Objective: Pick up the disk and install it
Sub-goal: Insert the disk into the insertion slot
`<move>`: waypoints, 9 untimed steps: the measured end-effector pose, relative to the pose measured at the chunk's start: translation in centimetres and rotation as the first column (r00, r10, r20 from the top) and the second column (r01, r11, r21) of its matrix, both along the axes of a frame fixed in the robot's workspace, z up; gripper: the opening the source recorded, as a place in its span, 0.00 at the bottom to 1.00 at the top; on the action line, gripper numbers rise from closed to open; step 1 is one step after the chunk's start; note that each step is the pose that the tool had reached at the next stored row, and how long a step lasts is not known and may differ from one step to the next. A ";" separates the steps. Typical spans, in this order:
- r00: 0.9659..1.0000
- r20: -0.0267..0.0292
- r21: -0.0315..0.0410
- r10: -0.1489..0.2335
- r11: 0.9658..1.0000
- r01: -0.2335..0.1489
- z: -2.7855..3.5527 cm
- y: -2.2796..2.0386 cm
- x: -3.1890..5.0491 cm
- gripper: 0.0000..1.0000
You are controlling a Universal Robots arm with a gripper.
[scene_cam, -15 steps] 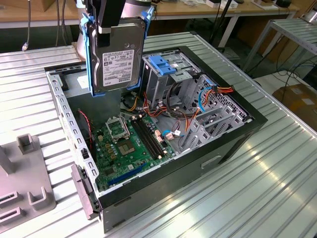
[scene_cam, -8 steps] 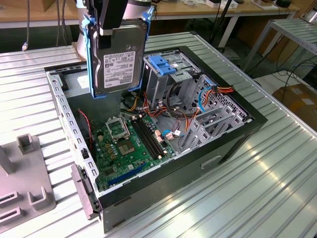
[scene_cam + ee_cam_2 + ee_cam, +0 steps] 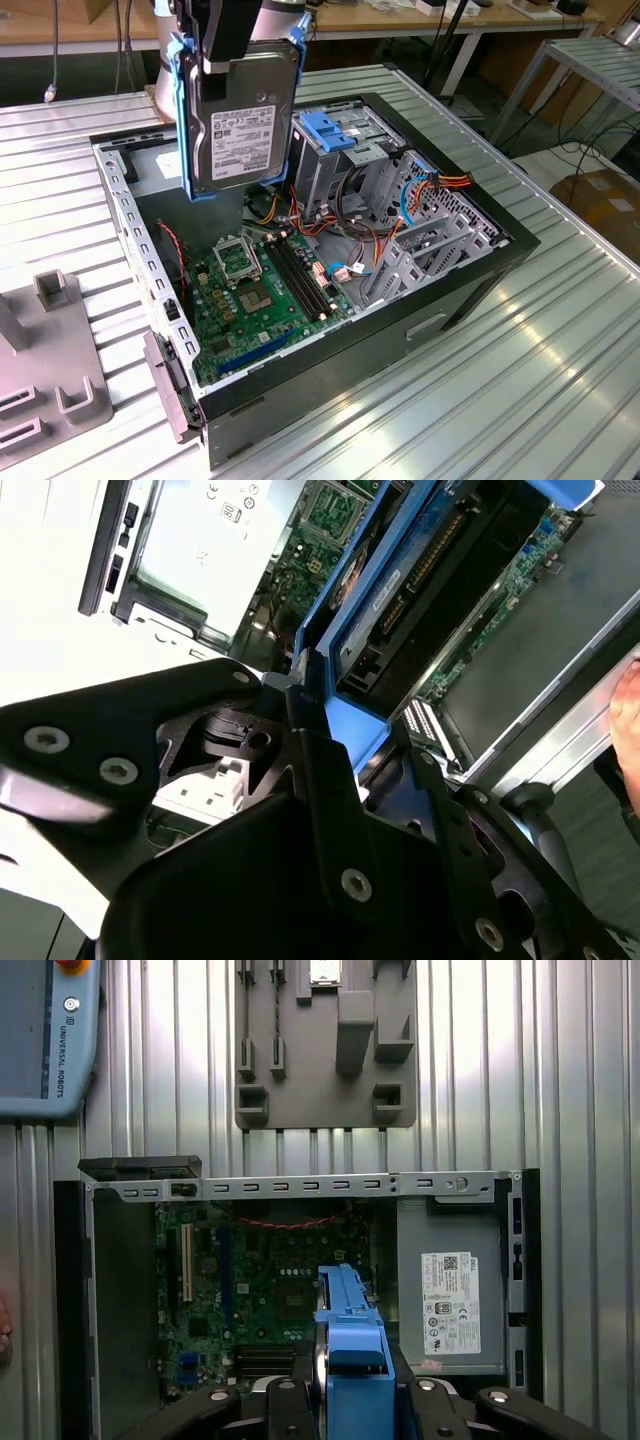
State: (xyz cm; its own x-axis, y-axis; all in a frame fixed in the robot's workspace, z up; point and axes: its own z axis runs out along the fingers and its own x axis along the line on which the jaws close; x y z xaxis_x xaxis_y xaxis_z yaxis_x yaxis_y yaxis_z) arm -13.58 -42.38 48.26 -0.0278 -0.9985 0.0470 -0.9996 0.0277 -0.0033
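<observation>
Above the open computer case, in the exterior view: the gripper clamped on the top end of the disk. Hangs upright, white label toward the camera, bright blue carrier down both long edges. Sits to the exterior view's left of the drive cage and its blue latch, not yet inside it. Below: green motherboard flat on the case floor, coloured cables bunched toward the exterior view's right. Case lying on its side on a ribbed metal table. Grey fixture on the same table at the exterior view's left, apart from the case.

In the second wrist view: black fingers pressed against both sides of the carrier, pinching the disk between them. Shows the disk's dark connector side running away from the camera. Beyond it, a strip of motherboard and the silver power supply.

In the first wrist view: looks straight down the disk, seen edge-on, blue carrier squeezed between two black fingers. Underneath: case rim, motherboard, power supply with a white label in one corner of the case. Disk held over the board, next to the power supply in the picture, touching neither. On the table past the case: the grey fixture and a blue-grey teach pendant.
</observation>
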 end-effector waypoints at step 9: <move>1.000 0.000 -0.004 0.000 1.000 0.000 -0.08 -0.33 1.36 0.36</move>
State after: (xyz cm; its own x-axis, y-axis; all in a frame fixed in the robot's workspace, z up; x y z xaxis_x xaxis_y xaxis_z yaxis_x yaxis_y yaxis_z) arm -12.23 -42.71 48.18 -0.0280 -0.9983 0.0510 -0.9996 0.0279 -0.0034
